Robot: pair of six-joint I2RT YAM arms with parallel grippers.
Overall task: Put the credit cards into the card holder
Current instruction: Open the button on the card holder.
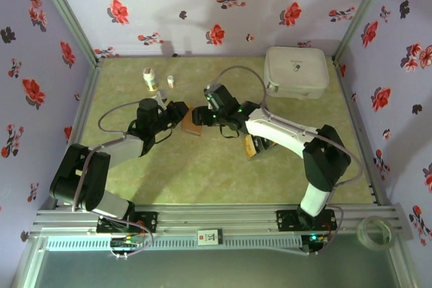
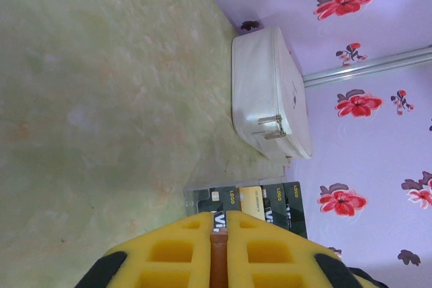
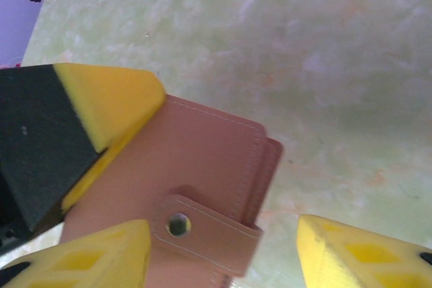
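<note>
Pinches folded wallet in left gripper; right gripper open astride its strap; cards rowed near case.

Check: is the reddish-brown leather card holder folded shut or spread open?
Folded shut: the card holder shows stitched outer cover, leaves stacked, strap over the edge. Snap fastened: cannot tell.

The top view looks steeply down from above and behind the arm bases, far enough off to take in the whole pale green marbled surface. The left wrist view sits low, looking across that surface toward the white rounded case; the top view shares this case at its upper right. The right wrist view hangs very near, facing down on the reddish-brown leather wallet, and that wallet is small at the top view's centre.
</note>
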